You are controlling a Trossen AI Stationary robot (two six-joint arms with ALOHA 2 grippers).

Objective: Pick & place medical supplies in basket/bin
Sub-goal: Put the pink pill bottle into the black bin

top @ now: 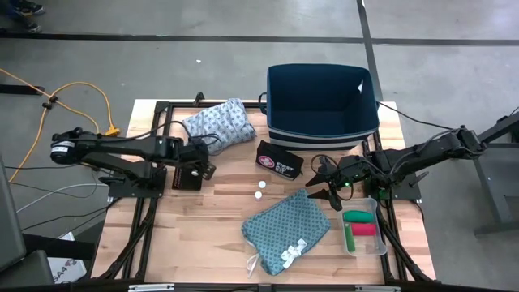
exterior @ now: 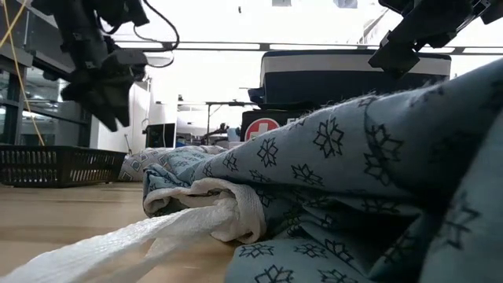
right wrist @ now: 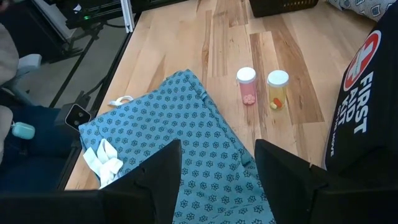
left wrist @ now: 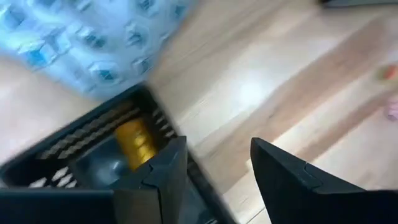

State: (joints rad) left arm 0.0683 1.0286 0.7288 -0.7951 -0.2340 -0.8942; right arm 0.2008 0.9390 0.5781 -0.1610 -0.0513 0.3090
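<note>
Leftward, left gripper [top: 203,170] parted and empty above a small black basket [top: 185,177], pale cloth [top: 219,123] just beyond; centrally, teal cloth [top: 288,231] flat; rightward, right gripper [top: 331,195] parted, empty, over its far corner.

On the bench [top: 203,219], the bin [top: 323,101] sits at the far edge, with one folded cloth [top: 219,123] to its left. The first-aid pouch [top: 279,161] lies just before the bin. Two small bottles [top: 260,190] stand between pouch and the nearer cloth [top: 288,229]. A tray [top: 365,229] lies right of that cloth.
</note>
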